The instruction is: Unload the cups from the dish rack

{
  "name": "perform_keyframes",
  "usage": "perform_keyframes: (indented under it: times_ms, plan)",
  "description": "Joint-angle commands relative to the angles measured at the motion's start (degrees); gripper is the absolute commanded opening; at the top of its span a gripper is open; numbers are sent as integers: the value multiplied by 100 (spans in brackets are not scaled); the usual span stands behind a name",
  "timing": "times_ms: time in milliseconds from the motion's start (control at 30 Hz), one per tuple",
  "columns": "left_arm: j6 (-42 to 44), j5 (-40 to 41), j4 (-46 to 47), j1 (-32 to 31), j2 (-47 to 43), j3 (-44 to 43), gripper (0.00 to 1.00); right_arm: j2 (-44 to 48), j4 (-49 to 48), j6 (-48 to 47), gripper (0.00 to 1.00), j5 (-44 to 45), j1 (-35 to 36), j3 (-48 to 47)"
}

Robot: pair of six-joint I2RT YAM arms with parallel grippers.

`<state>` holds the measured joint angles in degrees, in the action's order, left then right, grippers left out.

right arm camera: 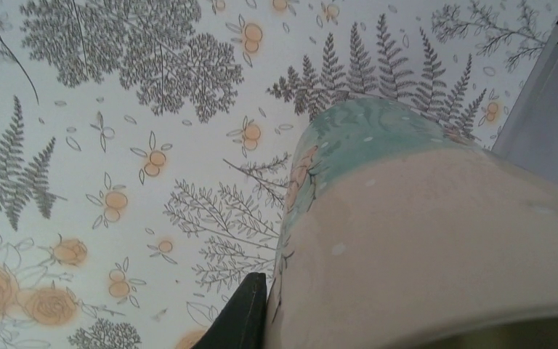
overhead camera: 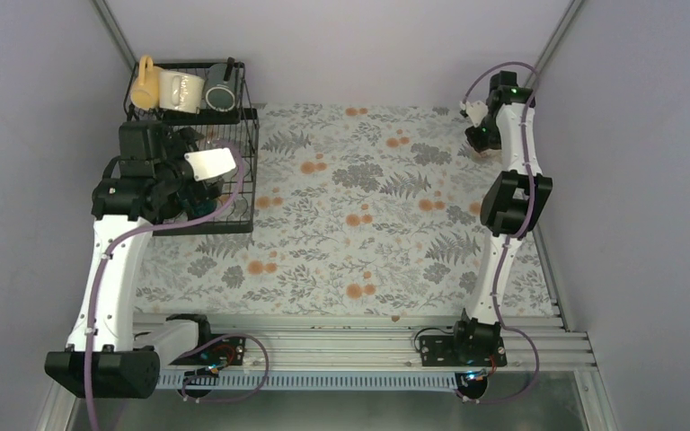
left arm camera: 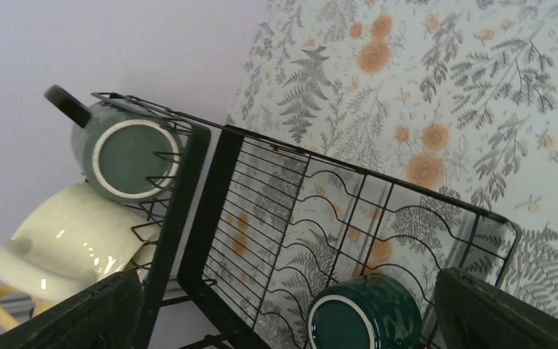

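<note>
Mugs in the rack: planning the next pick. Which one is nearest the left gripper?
The dark green mug, down in the lower tray; the yellow mug, cream mug and grey-green mug lie farther off on the upper shelf.

The light was bright, soft and even in every view, with only faint shadows on the white flowery tablecloth, small shiny spots on the smooth cream ceramic mug, and a blurry look to the pale beige ceramic mug right up close.
</note>
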<state>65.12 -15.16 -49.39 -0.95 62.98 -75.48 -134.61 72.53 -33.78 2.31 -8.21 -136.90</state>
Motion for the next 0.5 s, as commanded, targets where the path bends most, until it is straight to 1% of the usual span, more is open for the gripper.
perform_keyframes:
  times_ms: [0,167,267,367,467]
  plan:
    - [738,-517,-304,315,-26,154,100,109,5,-368,3,224,-39,-16]
    - [1010,-886,-155,899,92,195,100,38,37,-443,3,195,-129,134]
    - [1171,-1107,-368,1214,285,35,100,-42,68,-491,4,166,-172,226]
    - [1346,-1329,-596,1491,447,-93,100,-96,61,-495,8,116,-199,239]
    - [1478,-1528,-614,1717,494,-85,100,-97,23,-482,14,68,-204,263]
